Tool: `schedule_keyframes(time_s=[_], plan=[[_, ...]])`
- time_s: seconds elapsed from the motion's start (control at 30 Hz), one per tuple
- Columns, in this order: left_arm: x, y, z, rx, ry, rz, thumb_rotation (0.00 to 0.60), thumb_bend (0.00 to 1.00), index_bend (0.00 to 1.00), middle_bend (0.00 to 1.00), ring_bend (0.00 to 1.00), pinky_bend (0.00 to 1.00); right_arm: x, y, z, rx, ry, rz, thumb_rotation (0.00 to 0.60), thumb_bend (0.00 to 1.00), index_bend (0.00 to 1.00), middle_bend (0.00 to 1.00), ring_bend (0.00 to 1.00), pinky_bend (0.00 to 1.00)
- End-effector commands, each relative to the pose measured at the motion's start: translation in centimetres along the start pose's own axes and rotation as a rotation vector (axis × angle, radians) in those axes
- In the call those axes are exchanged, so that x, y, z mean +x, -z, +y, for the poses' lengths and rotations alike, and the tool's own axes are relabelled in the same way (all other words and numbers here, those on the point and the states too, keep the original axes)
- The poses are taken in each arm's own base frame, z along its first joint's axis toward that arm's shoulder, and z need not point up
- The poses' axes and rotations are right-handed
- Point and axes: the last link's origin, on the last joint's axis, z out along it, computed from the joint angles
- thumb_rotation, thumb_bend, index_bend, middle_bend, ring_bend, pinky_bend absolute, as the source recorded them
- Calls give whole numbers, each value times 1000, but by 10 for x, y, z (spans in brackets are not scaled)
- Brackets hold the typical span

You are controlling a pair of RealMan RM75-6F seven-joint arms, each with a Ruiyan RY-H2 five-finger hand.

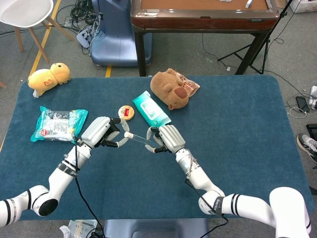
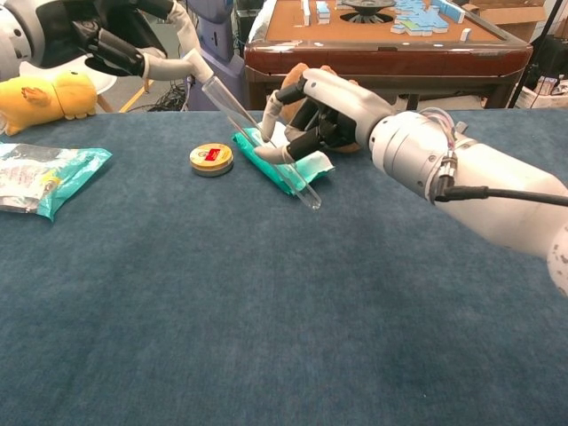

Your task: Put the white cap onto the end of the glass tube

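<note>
A table (image 1: 237, 148) covered in dark blue felt carries everything here. Above its middle, the right hand (image 1: 166, 138) pinches the glass tube (image 2: 266, 146) between thumb and fingertips, holding it slanted with the open end raised toward the left hand (image 1: 101, 134). That hand pinches the white cap (image 1: 128, 134) in its fingertips, and the cap sits right at the tube's upper end; from the chest view it seems to touch the mouth, though whether it is seated I cannot tell.

Just behind the two hands lie a small round tin (image 1: 126, 112) with a red label and a teal wipes packet (image 1: 151, 109), side by side. A brown plush animal (image 1: 171, 89) rests near the far edge at its middle, with a crinkled wrapper just beside it. A yellow plush toy (image 1: 47, 77) lies at the far left corner, and a teal and white snack bag (image 1: 58, 123) lies close to the left edge.

Beyond the table is grey flooring with yellow tape lines, tangled cables, a white chair (image 1: 25, 12), a blue machine base (image 1: 116, 34) and a wooden-framed table (image 1: 203, 12) on dark legs. A tripod's legs stand to the far right
</note>
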Motion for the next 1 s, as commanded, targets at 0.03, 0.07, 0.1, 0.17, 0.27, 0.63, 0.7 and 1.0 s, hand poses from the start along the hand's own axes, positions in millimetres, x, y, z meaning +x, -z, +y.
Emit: schedule_keyframes(time_s=[0.03, 0.07, 0.1, 0.17, 0.27, 0.63, 0.7, 1.0], plan=[[-1, -1, 0, -1, -1, -4, 600, 295, 557, 1000, 1000, 1000, 0, 0, 0, 1, 1, -1, 600, 553, 622, 933, 1000, 1000], [-1, -1, 0, 0, -1, -5, 600, 295, 557, 1000, 1000, 1000, 0, 0, 1, 0, 1, 0, 600, 553, 622, 933, 1000, 1000], [-2, -1, 0, 0, -1, -6, 600, 295, 557, 1000, 1000, 1000, 0, 1, 1, 0, -2, 0, 600, 553, 622, 933, 1000, 1000], [-2, -2, 0, 2, 0, -8, 600, 295, 557, 1000, 1000, 1000, 0, 1, 0, 1, -7, 1, 600, 553, 622, 934, 1000, 1000], [-4, -2, 0, 2, 1, -12, 600, 295, 557, 1000, 1000, 1000, 0, 1, 0, 4, -9, 1, 600, 553, 622, 933, 1000, 1000], [-7, -3, -3, 5, -3, -21, 600, 295, 557, 1000, 1000, 1000, -3, -2, -4, 2, -22, -8, 600, 556, 622, 933, 1000, 1000], [-8, -3, -3, 4, -2, -22, 600, 295, 557, 1000, 1000, 1000, -3, -3, -4, 1, -24, -7, 600, 559, 622, 933, 1000, 1000], [-12, -4, -4, 1, -8, -30, 600, 294, 557, 1000, 1000, 1000, -4, -4, -6, -4, -38, -9, 600, 574, 622, 933, 1000, 1000]])
